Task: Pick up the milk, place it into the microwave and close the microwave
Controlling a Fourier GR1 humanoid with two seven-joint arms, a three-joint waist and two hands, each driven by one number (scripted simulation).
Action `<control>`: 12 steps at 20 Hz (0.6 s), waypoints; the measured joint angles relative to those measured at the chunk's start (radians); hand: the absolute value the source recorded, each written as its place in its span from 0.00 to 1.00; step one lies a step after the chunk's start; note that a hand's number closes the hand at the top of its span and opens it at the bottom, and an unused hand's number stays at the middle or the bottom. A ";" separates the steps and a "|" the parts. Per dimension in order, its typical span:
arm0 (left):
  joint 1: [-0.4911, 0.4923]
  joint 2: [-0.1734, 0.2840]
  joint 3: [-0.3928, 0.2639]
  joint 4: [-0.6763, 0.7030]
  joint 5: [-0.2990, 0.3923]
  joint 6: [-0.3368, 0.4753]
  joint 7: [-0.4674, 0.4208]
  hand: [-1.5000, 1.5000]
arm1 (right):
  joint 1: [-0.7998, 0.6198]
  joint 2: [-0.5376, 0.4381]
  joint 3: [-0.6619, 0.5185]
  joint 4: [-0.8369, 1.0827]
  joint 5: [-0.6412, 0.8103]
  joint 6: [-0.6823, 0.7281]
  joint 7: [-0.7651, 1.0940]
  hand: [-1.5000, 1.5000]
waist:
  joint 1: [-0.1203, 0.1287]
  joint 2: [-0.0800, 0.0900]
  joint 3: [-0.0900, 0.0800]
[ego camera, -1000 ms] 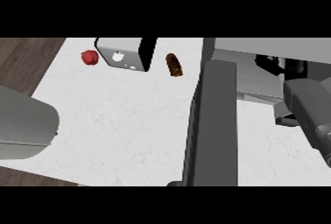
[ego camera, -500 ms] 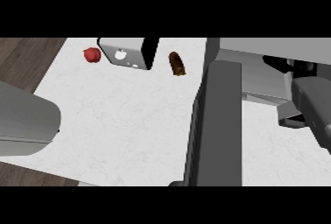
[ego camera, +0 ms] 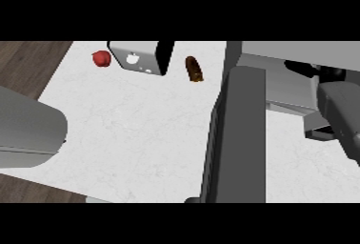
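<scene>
The microwave (ego camera: pixel 281 86) stands at the far right of the white counter (ego camera: pixel 141 133), and its dark door (ego camera: pixel 235 138) swings wide open, jutting out toward the near edge. The right forearm (ego camera: pixel 345 119) reaches into the microwave's open cavity from the near right, and the right hand (ego camera: pixel 309 69) shows only as a black shape deep inside; I cannot tell whether its fingers are apart or clamped on anything. I cannot make out the milk anywhere; if it is inside the microwave, the arm and the hand hide it. Left of the microwave, at the counter's far edge, sits a small grey box-like appliance (ego camera: pixel 141 58), with a red round object (ego camera: pixel 102 58) just beside it on its left and a brown oblong object (ego camera: pixel 193 69) between it and the microwave. The left forearm (ego camera: pixel 28 128) fills the near left corner; its hand is out of sight.
</scene>
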 measured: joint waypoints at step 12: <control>-0.043 0.010 -0.019 0.038 -0.045 -0.007 0.001 0.00 | -0.107 0.113 0.054 0.029 0.052 0.056 0.086 0.00 | 0.021 -0.014 -0.006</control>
